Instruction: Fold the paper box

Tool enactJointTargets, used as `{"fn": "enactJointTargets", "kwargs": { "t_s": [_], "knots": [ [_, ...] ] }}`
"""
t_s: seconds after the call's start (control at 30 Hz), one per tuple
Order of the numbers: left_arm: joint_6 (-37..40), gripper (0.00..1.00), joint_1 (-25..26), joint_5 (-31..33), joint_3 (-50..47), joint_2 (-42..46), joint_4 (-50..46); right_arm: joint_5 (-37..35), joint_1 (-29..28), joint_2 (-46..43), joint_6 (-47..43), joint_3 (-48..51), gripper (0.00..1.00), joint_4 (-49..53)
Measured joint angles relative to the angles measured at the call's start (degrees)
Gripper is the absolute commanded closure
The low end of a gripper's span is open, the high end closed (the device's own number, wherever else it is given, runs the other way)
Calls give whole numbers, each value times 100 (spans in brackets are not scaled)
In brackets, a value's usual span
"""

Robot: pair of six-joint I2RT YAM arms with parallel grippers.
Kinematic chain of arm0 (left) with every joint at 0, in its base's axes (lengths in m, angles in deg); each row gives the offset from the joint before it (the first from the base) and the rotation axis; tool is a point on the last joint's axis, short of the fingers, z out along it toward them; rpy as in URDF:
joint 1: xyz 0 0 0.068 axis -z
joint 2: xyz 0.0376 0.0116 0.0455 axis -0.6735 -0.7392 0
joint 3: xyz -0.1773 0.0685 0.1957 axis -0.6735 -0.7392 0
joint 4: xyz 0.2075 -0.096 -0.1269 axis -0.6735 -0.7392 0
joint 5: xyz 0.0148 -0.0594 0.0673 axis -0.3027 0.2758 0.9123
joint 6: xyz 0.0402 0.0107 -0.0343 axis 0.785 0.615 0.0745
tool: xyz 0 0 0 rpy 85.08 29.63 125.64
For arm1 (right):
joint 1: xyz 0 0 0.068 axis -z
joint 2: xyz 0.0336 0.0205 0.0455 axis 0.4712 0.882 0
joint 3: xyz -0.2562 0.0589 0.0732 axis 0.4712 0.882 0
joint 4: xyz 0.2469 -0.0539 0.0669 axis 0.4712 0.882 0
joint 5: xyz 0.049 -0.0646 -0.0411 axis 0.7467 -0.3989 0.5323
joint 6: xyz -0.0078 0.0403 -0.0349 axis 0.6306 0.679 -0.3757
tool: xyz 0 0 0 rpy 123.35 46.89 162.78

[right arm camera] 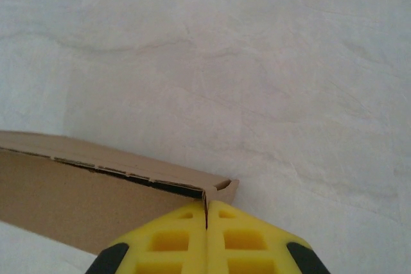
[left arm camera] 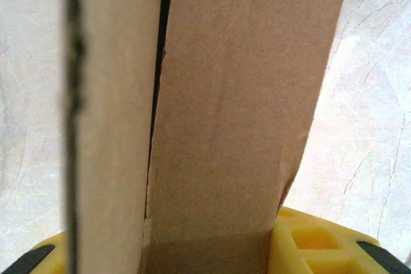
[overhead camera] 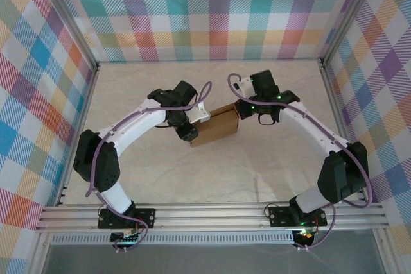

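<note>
The paper box (overhead camera: 218, 128) is a small brown cardboard box in the middle of the table. My left gripper (overhead camera: 190, 134) holds its left end. In the left wrist view the cardboard (left arm camera: 237, 94) stands between the yellow fingers (left arm camera: 321, 245), with a narrow dark slit between two panels; the gripper (left arm camera: 205, 258) is shut on it. My right gripper (overhead camera: 242, 115) is at the box's right end. In the right wrist view its fingers are pressed together, and the gripper's tip (right arm camera: 207, 205) touches the corner of the box (right arm camera: 77, 197), where a flap edge shows a thin gap.
The pale table surface (overhead camera: 257, 178) lies open in front of and behind the box. Checked cloth walls (overhead camera: 205, 11) on a metal frame (overhead camera: 212, 216) close the space on three sides. Both arms arch inward from their bases at the near edge.
</note>
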Motion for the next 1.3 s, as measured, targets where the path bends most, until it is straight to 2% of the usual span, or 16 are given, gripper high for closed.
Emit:
{"fn": "enactJointTargets", "kwargs": {
  "t_s": [0.3,0.73,0.87,1.13,1.3],
  "knots": [
    [-48,68,0,-37,116,-107,-4,-474,-129,-420,1176,868,100,-942],
    [-225,68,0,-35,267,-223,-149,-756,-267,-675,1615,1578,100,-1991],
    [-223,69,0,-31,269,-223,-157,-767,-284,-723,1825,1539,100,-1847],
    [-205,68,11,-11,269,-227,-155,-831,-321,-442,2208,748,100,-713],
    [-208,68,11,-9,269,-227,-146,-841,-321,-398,2297,704,100,-645]
  ]
}}
